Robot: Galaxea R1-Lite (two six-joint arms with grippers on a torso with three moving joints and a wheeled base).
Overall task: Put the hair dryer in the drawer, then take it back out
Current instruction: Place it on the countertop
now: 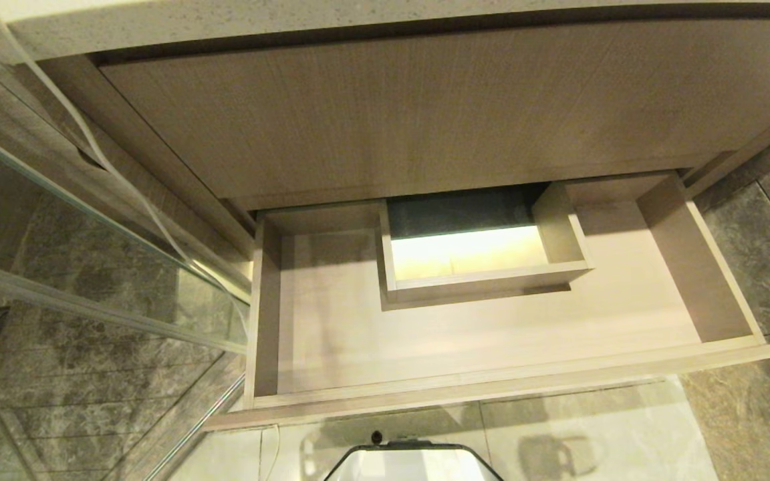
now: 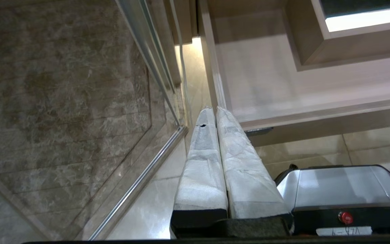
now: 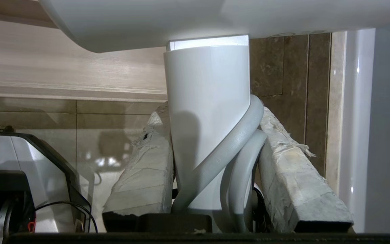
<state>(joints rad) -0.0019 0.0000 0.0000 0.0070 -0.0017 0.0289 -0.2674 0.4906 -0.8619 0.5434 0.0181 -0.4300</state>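
Observation:
The drawer (image 1: pixel 492 391) is pulled open below me, and its light wood floor is bare around a boxed square cutout (image 1: pixel 485 284). Neither gripper shows in the head view. In the right wrist view my right gripper (image 3: pixel 212 113) is shut on the white handle of the hair dryer (image 3: pixel 208 88). The dryer's grey-white cord (image 3: pixel 239 139) loops round the handle between the padded fingers, and its barrel fills the view above them. My left gripper (image 2: pixel 213 110) is shut on nothing and hangs parked by the drawer's left front corner (image 2: pixel 222 105).
A glass shower partition (image 1: pixel 91 220) with a metal rail stands to the left of the cabinet. A taller plain wood panel (image 1: pixel 425 113) and a stone countertop edge (image 1: pixel 291 20) sit above the drawer. Marble tiles (image 1: pixel 759 254) are on the right, and my base (image 1: pixel 412 464) is below.

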